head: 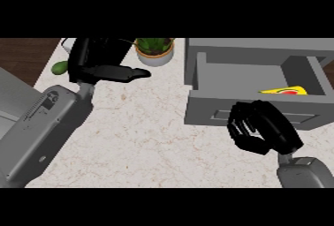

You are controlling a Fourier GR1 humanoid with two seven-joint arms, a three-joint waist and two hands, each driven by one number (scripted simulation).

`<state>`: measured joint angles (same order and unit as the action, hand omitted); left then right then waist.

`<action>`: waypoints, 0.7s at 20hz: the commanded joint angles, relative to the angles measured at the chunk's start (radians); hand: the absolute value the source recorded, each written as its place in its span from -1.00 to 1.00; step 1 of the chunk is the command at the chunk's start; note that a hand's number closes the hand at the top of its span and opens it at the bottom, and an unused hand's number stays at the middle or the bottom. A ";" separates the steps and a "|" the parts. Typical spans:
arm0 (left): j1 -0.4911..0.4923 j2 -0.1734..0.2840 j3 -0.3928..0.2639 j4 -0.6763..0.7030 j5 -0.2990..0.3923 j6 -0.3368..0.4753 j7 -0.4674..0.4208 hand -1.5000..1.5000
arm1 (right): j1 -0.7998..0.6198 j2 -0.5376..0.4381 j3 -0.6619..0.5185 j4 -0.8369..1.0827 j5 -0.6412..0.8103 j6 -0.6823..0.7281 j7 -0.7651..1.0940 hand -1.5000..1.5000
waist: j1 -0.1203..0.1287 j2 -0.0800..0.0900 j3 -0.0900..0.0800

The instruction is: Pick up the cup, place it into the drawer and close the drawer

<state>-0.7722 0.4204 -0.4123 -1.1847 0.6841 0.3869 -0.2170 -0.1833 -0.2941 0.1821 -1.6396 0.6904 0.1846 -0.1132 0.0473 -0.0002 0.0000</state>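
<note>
My right hand (261,128), fingers curled empty, hangs at the open drawer (254,95), five o'clock; cup unseen, likely light, rigid.

The bench (150,132) has a pale, stone-like top with fine brown veining and a smooth, matt finish. Left of the bench, the floor (23,50) shows dark brown wood grain. The drawer (254,95) is uniform grey, matt and smooth, like painted metal or plastic. Inside the drawer lies a glossy yellow item (286,91) with a red mark. Left of the drawer, the plant pot (155,56) looks like pale, smooth ceramic. Both forearms are smooth grey; the left hand (108,70) and right hand (261,128) are black with a slight sheen.
</note>
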 commanded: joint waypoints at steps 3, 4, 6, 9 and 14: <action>0.115 0.077 0.060 -0.095 0.011 -0.052 -0.013 -1.00 | -0.126 0.031 0.070 0.333 0.212 -0.179 -0.111 1.00 | -0.007 0.004 0.001; 0.157 0.086 0.053 -0.110 0.018 -0.079 -0.017 -1.00 | -0.204 0.052 0.070 0.391 0.234 -0.159 -0.051 1.00 | 0.006 0.006 0.001; 0.236 0.165 0.104 -0.170 0.034 -0.128 -0.011 -1.00 | -0.224 0.068 0.067 0.448 0.238 -0.174 -0.077 1.00 | -0.009 0.002 0.000; 0.245 0.113 0.105 -0.170 0.013 -0.099 -0.022 -1.00 | -0.359 0.107 -0.002 0.721 0.243 -0.276 -0.152 1.00 | -0.010 0.008 0.001; 0.330 0.156 0.143 -0.230 0.011 -0.157 -0.021 -1.00 | -0.523 0.123 -0.073 0.993 0.225 -0.302 -0.231 1.00 | -0.003 0.010 0.001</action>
<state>-0.4937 0.5583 -0.2909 -1.3796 0.6976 0.2623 -0.2363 -0.5854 -0.1948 0.1541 -0.8656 0.9121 -0.0853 -0.3022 0.0407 0.0027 -0.0016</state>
